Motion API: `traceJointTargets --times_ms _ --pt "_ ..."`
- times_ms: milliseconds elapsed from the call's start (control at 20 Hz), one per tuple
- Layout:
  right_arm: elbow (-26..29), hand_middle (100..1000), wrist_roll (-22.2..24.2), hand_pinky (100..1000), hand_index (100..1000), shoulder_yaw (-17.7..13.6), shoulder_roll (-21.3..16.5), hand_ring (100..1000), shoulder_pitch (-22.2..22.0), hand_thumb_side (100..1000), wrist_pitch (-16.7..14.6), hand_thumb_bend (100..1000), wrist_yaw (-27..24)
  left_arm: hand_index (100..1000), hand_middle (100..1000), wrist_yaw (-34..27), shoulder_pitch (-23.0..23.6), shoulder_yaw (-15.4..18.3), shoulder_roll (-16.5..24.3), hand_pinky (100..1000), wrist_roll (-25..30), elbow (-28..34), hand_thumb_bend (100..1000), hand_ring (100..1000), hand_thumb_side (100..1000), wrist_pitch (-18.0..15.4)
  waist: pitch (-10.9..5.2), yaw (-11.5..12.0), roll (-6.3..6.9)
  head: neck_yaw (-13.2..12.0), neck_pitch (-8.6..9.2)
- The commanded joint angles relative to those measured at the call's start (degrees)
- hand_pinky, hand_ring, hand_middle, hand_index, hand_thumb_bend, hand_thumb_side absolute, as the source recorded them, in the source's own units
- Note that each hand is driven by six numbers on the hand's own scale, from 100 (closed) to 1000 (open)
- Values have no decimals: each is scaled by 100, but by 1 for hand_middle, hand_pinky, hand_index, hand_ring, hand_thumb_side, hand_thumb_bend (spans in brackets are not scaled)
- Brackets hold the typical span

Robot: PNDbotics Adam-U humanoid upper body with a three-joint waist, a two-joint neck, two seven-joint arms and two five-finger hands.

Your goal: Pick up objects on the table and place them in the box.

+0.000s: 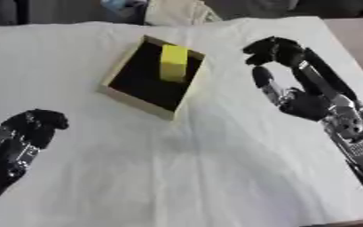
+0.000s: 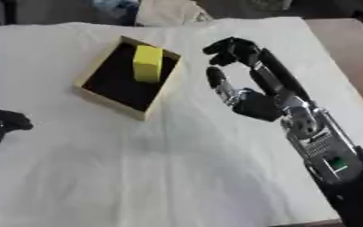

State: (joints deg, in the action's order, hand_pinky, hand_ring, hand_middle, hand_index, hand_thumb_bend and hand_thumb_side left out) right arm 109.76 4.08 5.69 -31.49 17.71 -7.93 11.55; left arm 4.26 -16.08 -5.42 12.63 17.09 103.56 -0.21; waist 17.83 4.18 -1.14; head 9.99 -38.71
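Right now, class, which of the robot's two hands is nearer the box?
The right hand, raised just right of the box that holds the yellow block. The left hand hovers far off at the lower left.

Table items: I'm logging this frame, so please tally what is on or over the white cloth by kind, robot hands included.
Yellow block, inside the box: 1
Box, tan walls and black inside: 1
Robot hands, left hand and right hand: 2
Total: 4
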Motion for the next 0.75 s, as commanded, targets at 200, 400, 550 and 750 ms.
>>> traceJointTargets --times_ms 200,400,550,750 --pt "472 752 73 726 820 -109 225 718 -237 780 370 166 7 758 642 34 6 107 61 873 -82 57 462 714 720 9 -123 -28 -11 -155 -193" --pt "483 751 215 727 819 -74 369 717 -398 786 217 163 87 761 643 42 10 125 68 873 -126 61 461 715 721 22 -103 -64 -13 -204 -227" --pt "483 750 294 727 819 -79 468 717 -491 791 131 160 122 765 644 44 16 113 66 874 -118 58 461 715 722 26 -106 -106 -7 -221 -240" --pt "483 747 354 726 818 -81 553 711 -545 797 84 157 198 768 644 49 8 138 65 874 -141 65 460 716 722 26 -99 -95 1 -351 -196"
